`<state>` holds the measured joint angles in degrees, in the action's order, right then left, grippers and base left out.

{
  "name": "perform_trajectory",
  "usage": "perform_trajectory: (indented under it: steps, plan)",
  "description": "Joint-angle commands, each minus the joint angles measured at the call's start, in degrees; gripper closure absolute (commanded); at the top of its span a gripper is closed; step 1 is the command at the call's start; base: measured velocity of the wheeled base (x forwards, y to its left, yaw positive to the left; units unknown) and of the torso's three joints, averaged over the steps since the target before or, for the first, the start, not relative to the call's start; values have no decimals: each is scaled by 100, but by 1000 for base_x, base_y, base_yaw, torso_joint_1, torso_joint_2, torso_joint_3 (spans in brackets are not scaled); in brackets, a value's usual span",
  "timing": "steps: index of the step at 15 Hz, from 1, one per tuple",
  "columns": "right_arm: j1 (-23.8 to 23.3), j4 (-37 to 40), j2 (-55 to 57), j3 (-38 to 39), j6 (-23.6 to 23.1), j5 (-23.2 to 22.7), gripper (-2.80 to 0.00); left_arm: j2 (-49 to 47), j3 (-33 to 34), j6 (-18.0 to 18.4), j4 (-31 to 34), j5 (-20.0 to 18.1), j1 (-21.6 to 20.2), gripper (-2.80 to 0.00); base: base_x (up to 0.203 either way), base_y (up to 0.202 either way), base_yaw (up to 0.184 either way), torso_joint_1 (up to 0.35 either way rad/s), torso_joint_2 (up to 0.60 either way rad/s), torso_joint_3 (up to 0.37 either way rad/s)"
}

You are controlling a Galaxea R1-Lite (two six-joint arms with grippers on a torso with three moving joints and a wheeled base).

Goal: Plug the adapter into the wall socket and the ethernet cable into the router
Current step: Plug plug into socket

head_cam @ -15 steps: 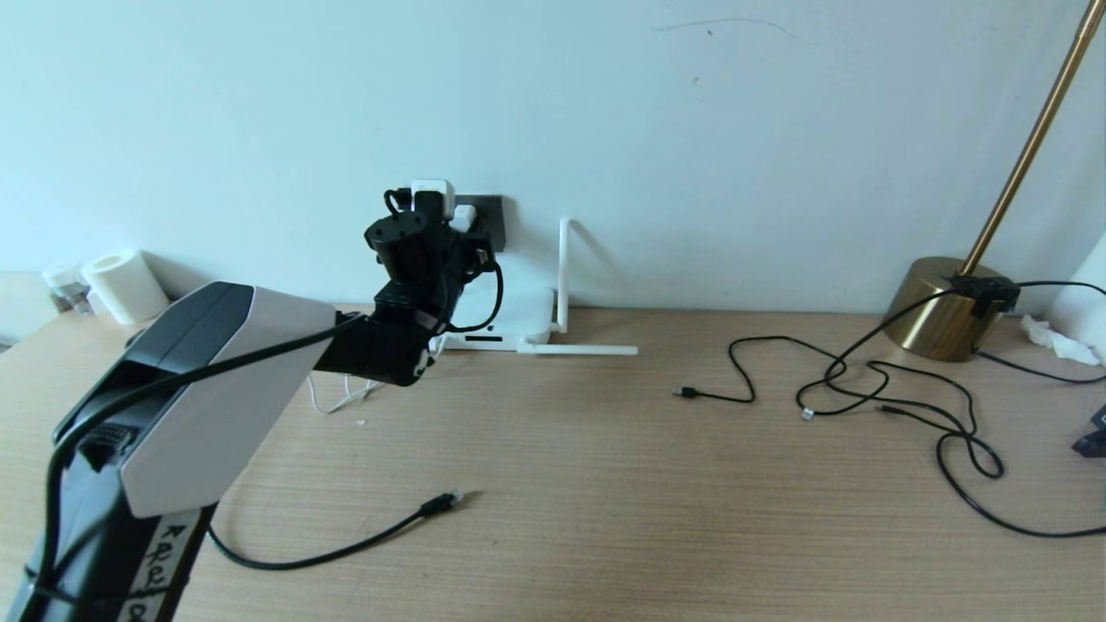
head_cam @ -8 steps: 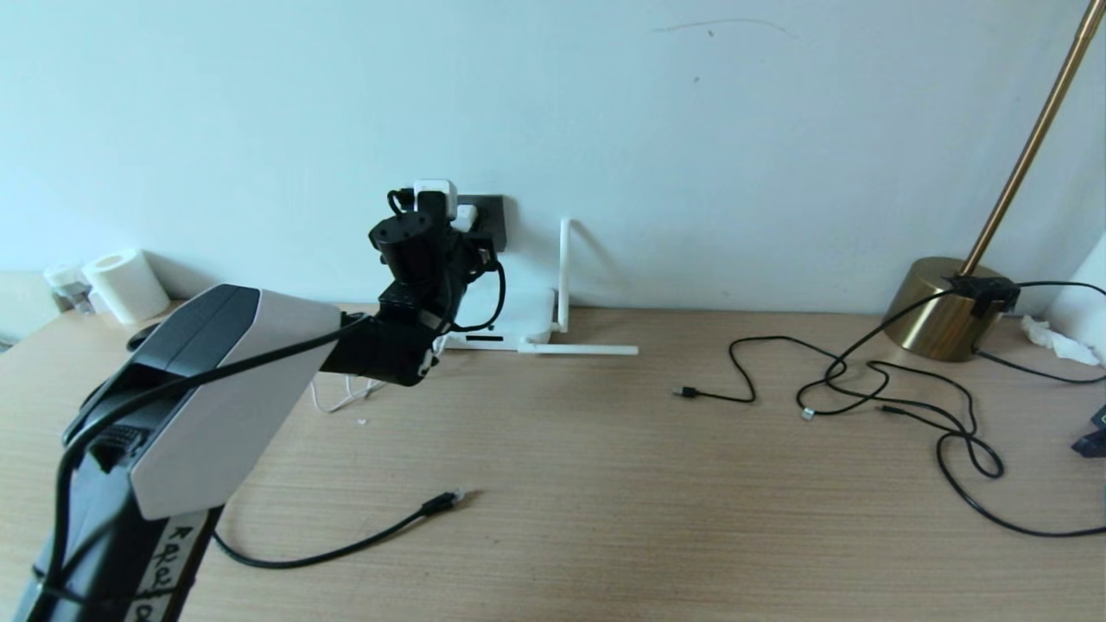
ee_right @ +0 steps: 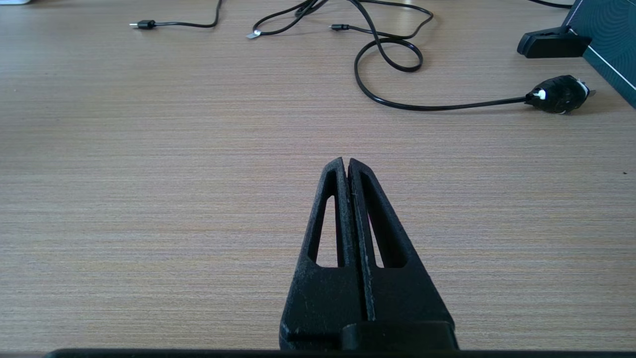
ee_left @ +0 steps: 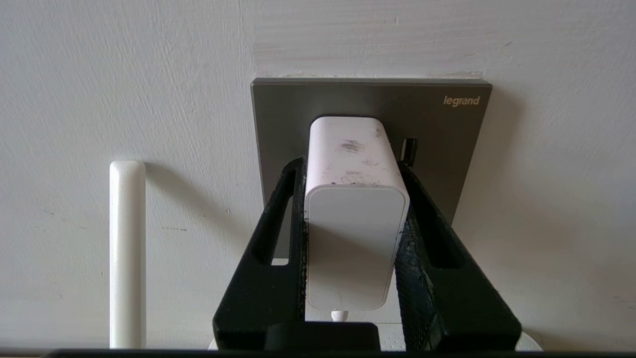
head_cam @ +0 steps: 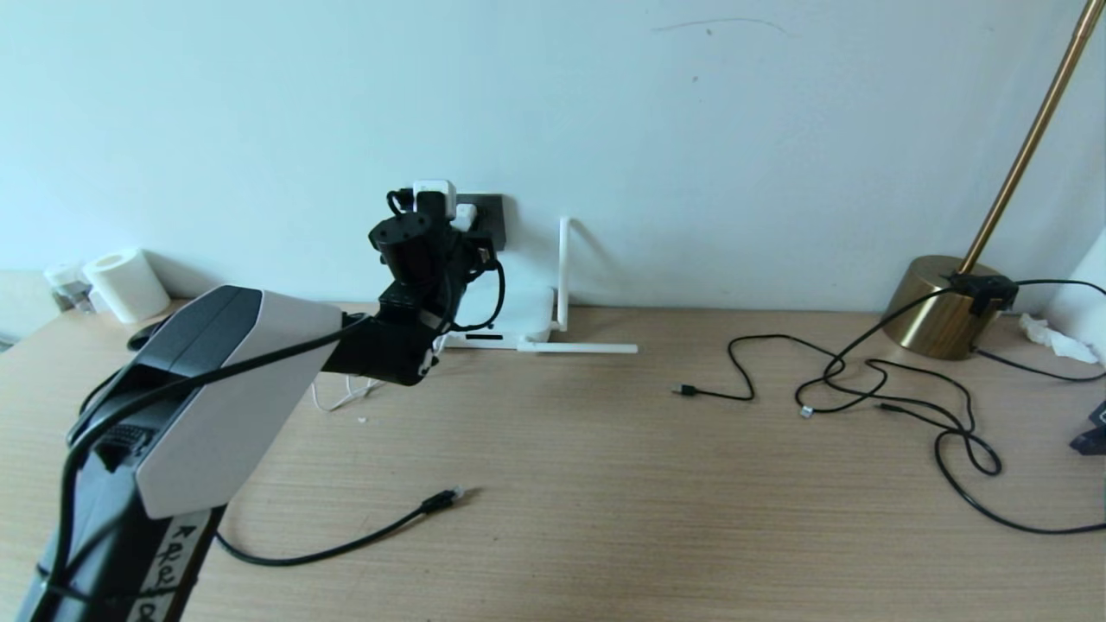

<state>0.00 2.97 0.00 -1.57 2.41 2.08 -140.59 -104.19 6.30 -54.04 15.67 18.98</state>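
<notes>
My left gripper (ee_left: 350,164) is shut on the adapter (ee_left: 355,199), a white rounded block held between both black fingers. The adapter's far end sits against the dark grey wall socket (ee_left: 447,129); its pins are hidden. In the head view the adapter (head_cam: 432,190) shows just above my left wrist at the wall socket (head_cam: 492,212). Below it the white router (head_cam: 523,315) lies at the wall, partly behind my arm. The ethernet cable (head_cam: 442,498) lies loose on the desk, plug end free. My right gripper (ee_right: 346,161) hovers shut and empty over the desk.
Thin black USB cables (head_cam: 864,389) sprawl on the desk's right half beside a brass lamp base (head_cam: 942,307). A router antenna (head_cam: 579,349) lies flat on the desk. A paper roll (head_cam: 125,285) stands far left. A black plug (ee_right: 559,94) lies near a dark box (ee_right: 608,40).
</notes>
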Motion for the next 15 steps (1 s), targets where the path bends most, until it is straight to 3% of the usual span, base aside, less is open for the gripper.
perform_trajectory:
  steps: [1, 15]
  plan:
    - [0, 1, -9, -1, -2, 2, 0, -3, 4, 11, -19, -3, 0, 0, 0, 0, 0, 0, 0, 0]
    - [0, 1, -7, -1, 3, 2, 0, 331, 42, 38, 175, -20, 0, 0, 0, 0, 0, 0, 0, 0]
